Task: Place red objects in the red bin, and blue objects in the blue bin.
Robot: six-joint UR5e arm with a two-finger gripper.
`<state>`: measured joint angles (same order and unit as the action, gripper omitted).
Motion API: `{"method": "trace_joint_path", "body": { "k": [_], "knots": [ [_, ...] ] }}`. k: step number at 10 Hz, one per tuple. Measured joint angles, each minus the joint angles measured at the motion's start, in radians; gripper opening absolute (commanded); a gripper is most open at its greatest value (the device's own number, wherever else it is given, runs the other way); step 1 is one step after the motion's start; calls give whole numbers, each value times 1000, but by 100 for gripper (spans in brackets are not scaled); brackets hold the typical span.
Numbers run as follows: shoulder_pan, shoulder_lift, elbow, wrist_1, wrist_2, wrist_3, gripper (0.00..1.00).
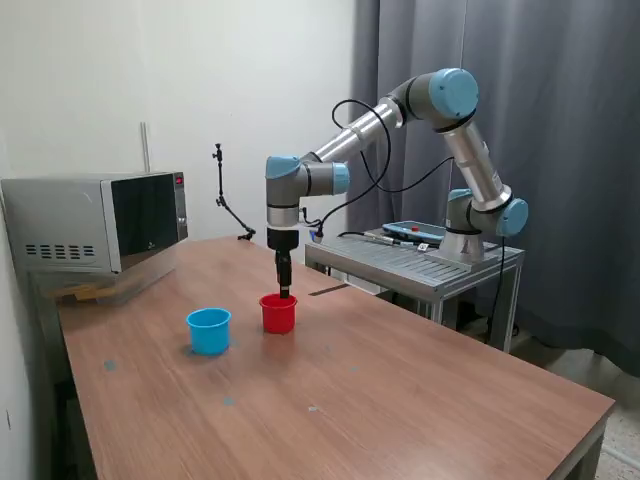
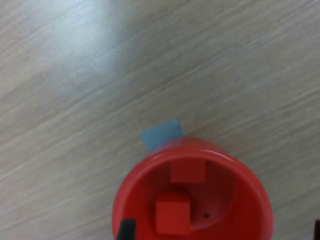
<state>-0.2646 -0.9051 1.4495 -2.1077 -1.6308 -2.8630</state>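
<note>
Gripper poised over red cup; two red cubes lie inside it.

Nearest on the brown wooden table (image 1: 400,400), toward the exterior view's left, stands the small round light blue plastic cup (image 1: 209,330); its contents cannot be seen. Just beyond it stands the small round red plastic cup (image 2: 192,200), with both small solid red cubes (image 2: 173,217) on its floor. The black two-finger gripper (image 1: 285,293) hangs at the red cup's rim; the fingers are apart. No dark blue cubes are visible. Judged: the cubes are light, rigid, smooth-faced, best pinched across opposite flat sides; the cups are thin, light and easily tipped. Farthest back sits a grey microwave oven (image 1: 95,222).
</note>
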Motion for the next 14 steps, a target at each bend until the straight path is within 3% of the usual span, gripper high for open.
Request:
{"method": "trace_joint_path", "body": {
  "k": [2,5,8,10,12,14],
  "knots": [
    [2,-17,5,2,-4,-3,100],
    [5,-156,21,36,-9,-22,100],
    [31,-335,42,202,-8,-203,100],
    [68,-429,45,252,-4,-308,100],
    [101,-516,43,285,-2,-353,100],
    [117,-584,40,407,-2,-363,100]
  ]
}}
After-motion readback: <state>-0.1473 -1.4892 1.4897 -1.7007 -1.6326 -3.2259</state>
